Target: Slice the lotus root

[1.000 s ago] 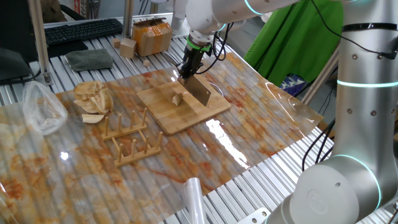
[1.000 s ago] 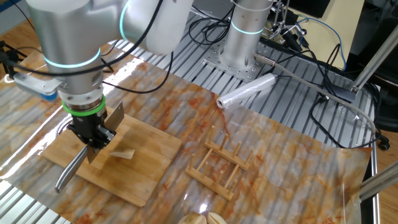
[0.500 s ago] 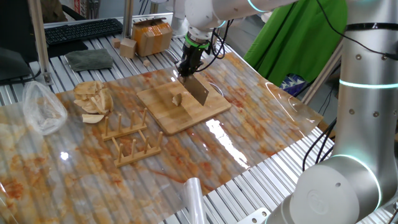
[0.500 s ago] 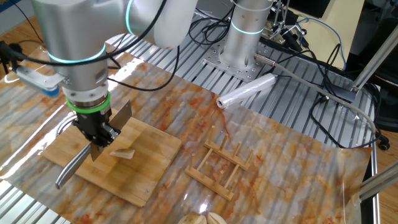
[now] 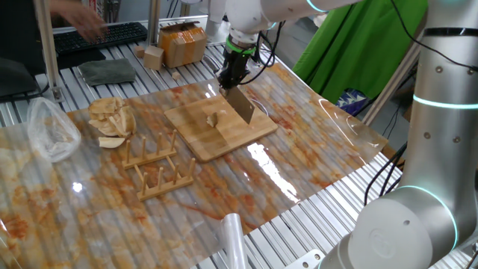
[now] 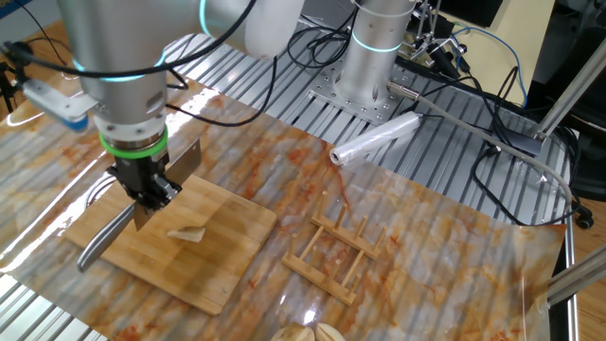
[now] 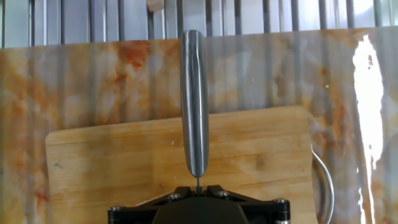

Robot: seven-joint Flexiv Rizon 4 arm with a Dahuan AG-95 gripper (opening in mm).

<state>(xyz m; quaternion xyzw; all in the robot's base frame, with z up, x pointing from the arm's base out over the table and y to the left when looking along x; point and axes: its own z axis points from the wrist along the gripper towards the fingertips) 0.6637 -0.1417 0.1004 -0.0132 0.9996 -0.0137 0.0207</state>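
Now: end effector (image 6: 144,194) clenched on knife (image 5: 240,105), hovering above cutting board (image 6: 227,270). Lotus root (image 6: 187,232) lying mid-board, at five o'clock from the blade in the other fixed view. Probably light, firm, prone to skidding; best pinned from above, not pinched.

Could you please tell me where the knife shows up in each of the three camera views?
One fixed view: knife hangs blade-down from the pincer above the board's far right part.
The other fixed view: knife, handle slanting lower left.
Hand view: handle runs up the centre.
Shared landmark: the bamboo board.
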